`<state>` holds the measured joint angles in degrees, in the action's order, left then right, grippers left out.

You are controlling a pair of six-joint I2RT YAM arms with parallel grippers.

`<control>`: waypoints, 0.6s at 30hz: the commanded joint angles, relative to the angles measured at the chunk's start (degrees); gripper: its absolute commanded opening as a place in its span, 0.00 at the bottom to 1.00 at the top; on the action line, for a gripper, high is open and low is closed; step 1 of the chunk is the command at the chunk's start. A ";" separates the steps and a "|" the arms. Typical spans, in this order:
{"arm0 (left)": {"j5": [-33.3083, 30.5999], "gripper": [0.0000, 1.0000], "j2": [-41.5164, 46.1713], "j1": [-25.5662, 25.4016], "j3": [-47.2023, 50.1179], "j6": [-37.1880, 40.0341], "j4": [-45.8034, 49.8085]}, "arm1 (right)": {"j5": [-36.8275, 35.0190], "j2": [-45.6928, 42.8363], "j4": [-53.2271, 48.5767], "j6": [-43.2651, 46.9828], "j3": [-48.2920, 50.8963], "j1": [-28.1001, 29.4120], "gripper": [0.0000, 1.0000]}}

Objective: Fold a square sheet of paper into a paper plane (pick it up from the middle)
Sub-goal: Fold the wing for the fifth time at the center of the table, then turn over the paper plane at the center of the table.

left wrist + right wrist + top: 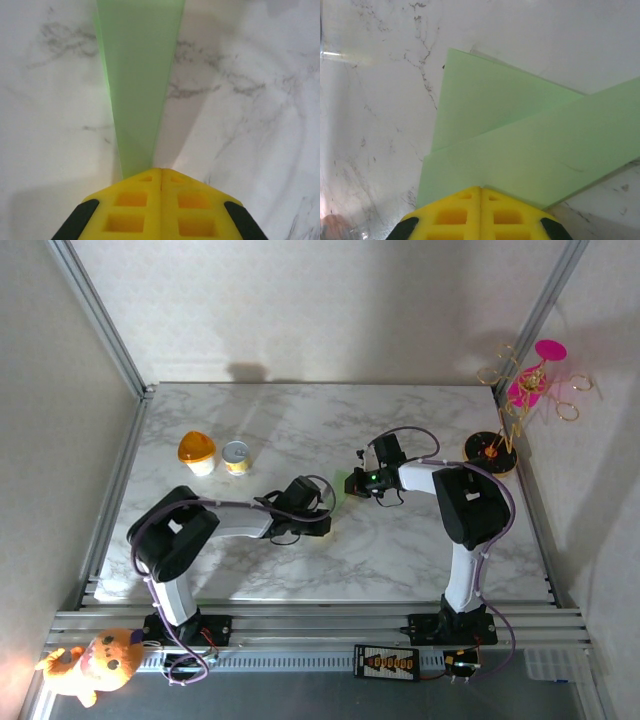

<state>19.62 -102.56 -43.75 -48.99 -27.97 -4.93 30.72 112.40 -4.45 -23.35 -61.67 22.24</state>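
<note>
— What is carried by the desk (290, 420)?
— The folded green paper (520, 135) is found near the desk's middle, with a shadow cast beside it.
— How is it held?
— Its tapered end is pinched in the left hand (161, 172), whose fingers are pressed together. A wider, layered part is clamped in the right hand (480, 189), likewise closed.
</note>
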 commanded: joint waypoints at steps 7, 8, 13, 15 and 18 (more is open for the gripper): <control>-0.12 0.00 3.16 -1.30 1.62 2.73 14.88 | -8.03 3.60 -6.19 1.78 0.76 -0.09 0.06; 0.27 0.00 4.01 -0.79 1.09 2.22 14.60 | -7.73 3.18 -6.27 2.10 0.65 -0.09 0.06; 0.36 0.06 9.67 2.58 -2.55 -0.07 12.49 | -5.02 -1.41 -7.82 4.42 -2.50 0.76 0.11; -1.72 0.13 11.84 3.97 -3.63 -0.39 12.83 | -4.86 -3.26 -9.70 5.16 -4.86 1.22 0.17; -6.52 0.26 15.54 6.88 -3.81 -1.73 12.93 | -5.79 -6.33 -12.20 5.12 -7.63 2.02 0.27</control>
<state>18.06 -91.02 -39.13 -51.11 -28.23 6.72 27.38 110.54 -12.08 -19.75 -66.04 23.33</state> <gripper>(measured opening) 0.231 0.246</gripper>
